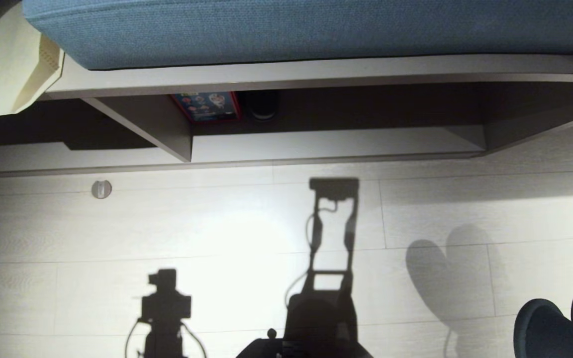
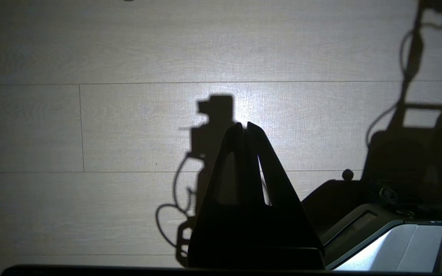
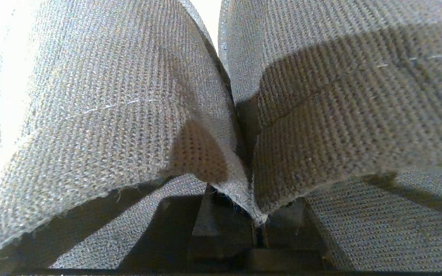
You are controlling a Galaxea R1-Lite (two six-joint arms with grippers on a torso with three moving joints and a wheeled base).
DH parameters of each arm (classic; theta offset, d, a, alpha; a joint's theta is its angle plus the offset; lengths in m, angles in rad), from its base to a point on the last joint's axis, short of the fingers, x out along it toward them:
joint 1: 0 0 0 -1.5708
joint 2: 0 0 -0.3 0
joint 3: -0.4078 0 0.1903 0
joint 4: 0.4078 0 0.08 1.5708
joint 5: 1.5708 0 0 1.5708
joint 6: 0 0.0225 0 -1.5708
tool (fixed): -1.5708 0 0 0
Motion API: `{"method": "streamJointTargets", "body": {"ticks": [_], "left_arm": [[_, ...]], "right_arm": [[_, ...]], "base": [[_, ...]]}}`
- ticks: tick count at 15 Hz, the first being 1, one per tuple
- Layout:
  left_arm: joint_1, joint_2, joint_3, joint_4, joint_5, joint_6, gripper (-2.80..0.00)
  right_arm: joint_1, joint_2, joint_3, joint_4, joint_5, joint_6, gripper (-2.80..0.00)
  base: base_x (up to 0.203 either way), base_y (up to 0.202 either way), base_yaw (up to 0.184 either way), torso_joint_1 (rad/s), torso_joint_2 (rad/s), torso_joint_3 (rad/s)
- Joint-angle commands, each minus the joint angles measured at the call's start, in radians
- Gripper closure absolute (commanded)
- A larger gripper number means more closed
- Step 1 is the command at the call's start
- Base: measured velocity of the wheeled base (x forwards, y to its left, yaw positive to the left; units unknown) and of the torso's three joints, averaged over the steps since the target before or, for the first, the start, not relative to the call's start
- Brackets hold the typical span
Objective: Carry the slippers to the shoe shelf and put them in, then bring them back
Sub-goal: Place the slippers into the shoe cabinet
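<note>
The slippers (image 3: 129,115) hang pinched together in my right pincer (image 3: 257,226), which is clamped nearly flat on their thin inner edges. In my right wrist view the two woven, blue-grey uppers fill almost everything, one on each side of the pinch, bulging away from each other like open pages. In my head view their dark rounded toes (image 1: 560,323) show at about 4 o'clock, low in the corner, above the floor (image 1: 217,223).

I judge them light, soft and floppy: the fabric folds and sags where I grip, so they will swing and droop as I move. The knit looks grippy, not slick, and nothing here is fragile. Holding both by the meeting edges seems the right hold; a grip further out would let one slip free.

The shelf (image 1: 326,146), pale board with a dark back, lies at 12 o'clock in my head view, across a stretch of pale floor, well apart from the slippers. A blue cushion (image 1: 291,30) sits on top of it, and a colourful box (image 1: 206,106) is tucked inside at about 11 o'clock.

My left pincer (image 2: 244,126) is closed on nothing, tips touching, hanging over bare floor.
</note>
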Motion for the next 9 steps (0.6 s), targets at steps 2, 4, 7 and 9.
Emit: {"method": "streamJointTargets", "body": {"ticks": [2,4,7,9], "left_arm": [[0.0,0.001,0.0,0.001,0.0,0.0,0.0],[0.0,0.001,0.0,0.001,0.0,0.0,0.0],[0.0,0.001,0.0,0.002,0.0,0.001,0.0],[0.0,0.001,0.0,0.002,0.0,0.001,0.0]], "right_arm": [[0.0,-0.002,0.002,0.0,-0.001,-0.001,0.0],[0.0,-0.002,0.002,0.0,0.001,-0.001,0.0],[0.0,-0.002,0.002,0.0,0.001,-0.001,0.0],[0.0,-0.002,0.002,0.0,0.001,-0.001,0.0]], "base": [[0.0,0.0,0.0,0.001,0.0,-0.203],[0.0,0.0,0.0,0.002,0.0,-0.198],[0.0,0.0,0.0,0.002,0.0,-0.198],[0.0,0.0,0.0,0.003,0.01,-0.193]]}}
